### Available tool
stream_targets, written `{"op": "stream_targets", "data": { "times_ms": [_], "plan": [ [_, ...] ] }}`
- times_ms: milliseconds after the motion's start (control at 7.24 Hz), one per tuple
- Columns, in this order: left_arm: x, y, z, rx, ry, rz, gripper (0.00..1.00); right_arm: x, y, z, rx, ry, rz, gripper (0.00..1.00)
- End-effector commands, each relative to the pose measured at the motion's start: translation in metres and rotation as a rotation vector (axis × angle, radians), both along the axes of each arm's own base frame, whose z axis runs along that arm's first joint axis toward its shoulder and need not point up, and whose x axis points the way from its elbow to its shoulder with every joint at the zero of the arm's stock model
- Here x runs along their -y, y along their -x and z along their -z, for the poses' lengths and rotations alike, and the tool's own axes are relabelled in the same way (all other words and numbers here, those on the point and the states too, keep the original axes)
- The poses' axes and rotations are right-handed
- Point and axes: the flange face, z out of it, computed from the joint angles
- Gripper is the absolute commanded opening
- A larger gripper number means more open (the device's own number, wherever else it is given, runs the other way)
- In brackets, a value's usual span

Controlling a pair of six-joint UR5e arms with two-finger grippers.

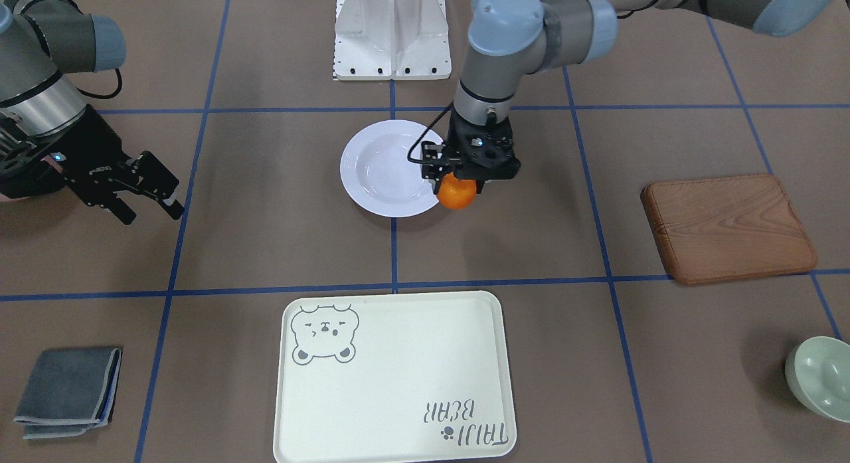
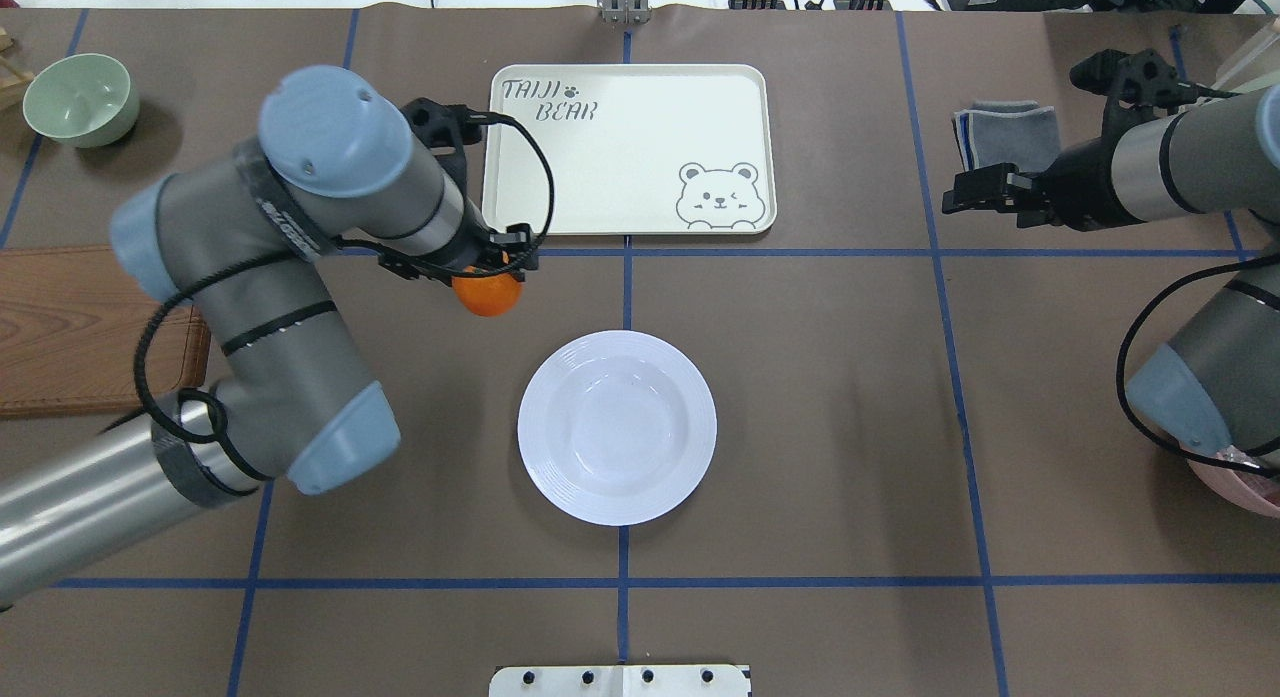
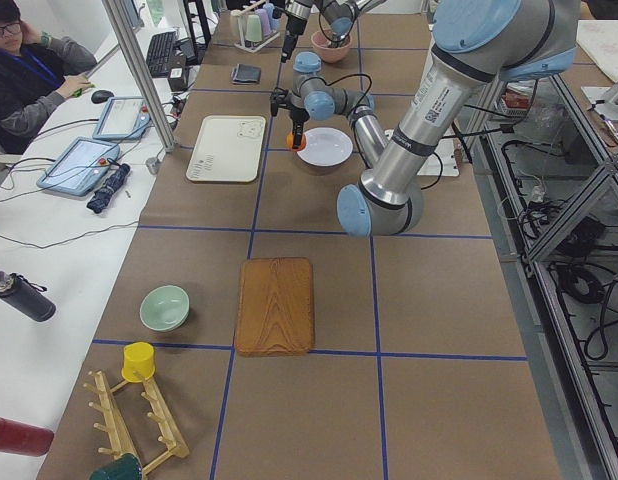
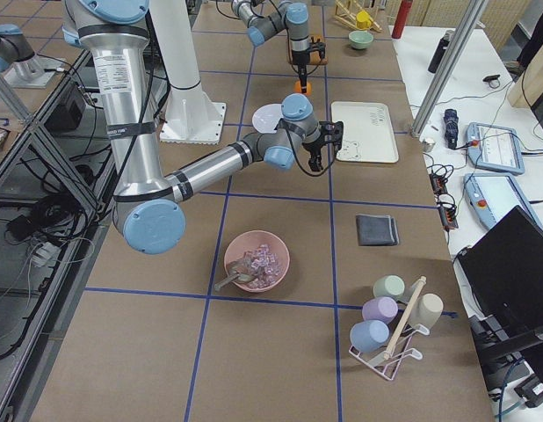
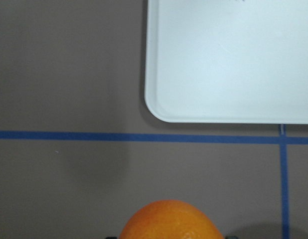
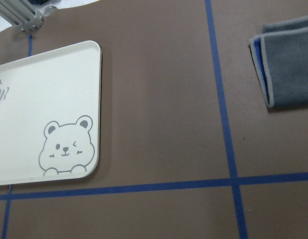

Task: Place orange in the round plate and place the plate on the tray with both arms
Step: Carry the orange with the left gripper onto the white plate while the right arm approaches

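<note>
My left gripper (image 1: 459, 183) is shut on the orange (image 1: 457, 192) and holds it above the table. In the front view the fruit overlaps the right rim of the white round plate (image 1: 372, 165). Seen from overhead, the orange (image 2: 487, 293) hangs between the plate (image 2: 617, 427) and the cream bear tray (image 2: 628, 149), off the plate's far left. The left wrist view has the orange (image 5: 171, 220) at the bottom edge and a tray corner (image 5: 229, 64) ahead. My right gripper (image 1: 151, 209) hovers open and empty far off to the side, near the tray (image 6: 44, 114).
A brown wooden board (image 1: 727, 227) and a pale green bowl (image 1: 820, 376) lie on my left side. On my right side lies a folded grey cloth (image 1: 70, 391), with a pink bowl (image 4: 257, 261) near the right arm's base. The white mount base (image 1: 392, 34) stands behind the plate.
</note>
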Motion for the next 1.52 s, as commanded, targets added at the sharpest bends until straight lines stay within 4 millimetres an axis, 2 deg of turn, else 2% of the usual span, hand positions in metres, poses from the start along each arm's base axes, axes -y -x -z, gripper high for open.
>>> {"op": "stream_targets", "data": {
  "times_ms": [0,138,276,553,691,829,1105,1243,1382],
  "plan": [
    [-0.050,-0.066,0.025,0.047,0.000,0.015,0.00,-0.028,0.044,0.012,0.168,0.149,-0.113,1.00],
    [-0.070,-0.090,0.014,0.083,-0.020,0.005,0.00,-0.043,0.065,0.018,0.194,0.121,-0.130,1.00],
    [-0.083,-0.105,0.007,0.098,-0.017,-0.015,0.00,-0.053,0.077,0.021,0.218,0.143,-0.151,1.00],
    [-0.089,-0.119,-0.004,0.127,-0.030,-0.010,0.46,-0.068,0.096,0.024,0.234,0.119,-0.156,1.00],
    [-0.089,-0.120,-0.005,0.130,-0.033,-0.012,0.91,-0.073,0.101,0.024,0.234,0.117,-0.149,1.00],
    [-0.091,-0.121,-0.005,0.131,-0.037,-0.009,0.98,-0.079,0.109,0.024,0.235,0.107,-0.156,1.00],
    [-0.090,-0.113,0.004,0.115,-0.063,0.005,0.98,-0.087,0.118,0.025,0.232,0.098,-0.159,1.00],
    [-0.078,-0.084,0.023,0.079,-0.096,0.007,0.98,-0.094,0.125,0.025,0.231,0.096,-0.159,1.00],
    [-0.046,-0.037,0.017,0.079,-0.148,-0.020,0.98,-0.104,0.135,0.028,0.243,0.104,-0.176,1.00]
  ]
}}
